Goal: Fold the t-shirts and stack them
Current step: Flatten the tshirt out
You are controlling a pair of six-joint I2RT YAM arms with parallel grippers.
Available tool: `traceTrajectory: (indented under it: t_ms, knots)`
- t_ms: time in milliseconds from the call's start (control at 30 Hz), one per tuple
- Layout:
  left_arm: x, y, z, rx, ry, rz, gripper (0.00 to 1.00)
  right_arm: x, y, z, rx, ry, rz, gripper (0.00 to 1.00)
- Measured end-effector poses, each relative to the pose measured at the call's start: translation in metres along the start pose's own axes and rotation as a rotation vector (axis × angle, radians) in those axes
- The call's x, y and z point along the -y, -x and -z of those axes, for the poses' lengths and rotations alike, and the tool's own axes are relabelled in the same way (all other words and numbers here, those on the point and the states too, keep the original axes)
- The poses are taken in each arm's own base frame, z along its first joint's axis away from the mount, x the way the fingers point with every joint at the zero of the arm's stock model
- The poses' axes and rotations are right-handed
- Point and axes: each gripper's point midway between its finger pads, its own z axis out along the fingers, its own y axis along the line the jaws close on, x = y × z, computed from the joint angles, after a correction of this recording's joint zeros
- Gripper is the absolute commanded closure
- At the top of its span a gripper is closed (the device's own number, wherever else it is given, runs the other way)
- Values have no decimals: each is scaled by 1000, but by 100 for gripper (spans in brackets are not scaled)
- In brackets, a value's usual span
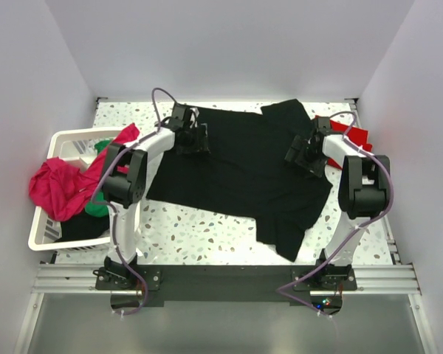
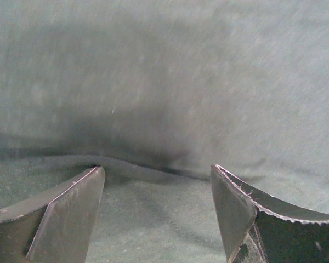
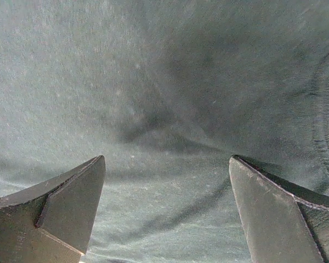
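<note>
A large black t-shirt [image 1: 244, 173] lies spread over the middle of the table, one sleeve trailing toward the front edge. My left gripper [image 1: 196, 139] hovers low over its back left part, jaws open, nothing between them. In the left wrist view the left gripper [image 2: 158, 175] straddles a raised fold of the black cloth [image 2: 164, 82]. My right gripper [image 1: 301, 156] is low over the shirt's right side, also open. In the right wrist view the right gripper [image 3: 167, 161] stands wide over wrinkled black fabric [image 3: 126, 66]. A red t-shirt [image 1: 356, 136] peeks out behind the right arm.
A white slatted laundry basket [image 1: 48, 237] stands at the left edge of the table. A magenta-pink shirt [image 1: 57, 188] hangs over its rim and green cloth [image 1: 96, 209] shows inside. White walls close in the back and both sides.
</note>
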Motion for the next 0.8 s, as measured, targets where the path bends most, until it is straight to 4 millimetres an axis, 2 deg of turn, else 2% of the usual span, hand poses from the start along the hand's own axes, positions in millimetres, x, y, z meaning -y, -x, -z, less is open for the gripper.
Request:
traceTrajectory:
  t_ms: [300, 400, 533, 600, 667, 800]
  knots:
    - [34, 36, -29, 38, -103, -80, 17, 16, 43, -7, 35, -38, -66, 1]
    - [44, 39, -33, 42, -123, -103, 17, 23, 53, -7, 48, -51, -84, 1]
    - [49, 37, -30, 49, -115, -123, 16, 29, 63, -9, 56, -64, -99, 1]
    - [43, 35, -21, 63, -73, -122, 16, 29, 67, -9, 59, -64, -99, 1]
    - [32, 37, -1, 98, -3, -109, 16, 28, 67, -8, 59, -64, -97, 1]
    - [8, 51, 62, 234, 155, -57, 19, 28, 68, -7, 54, -65, -95, 1]
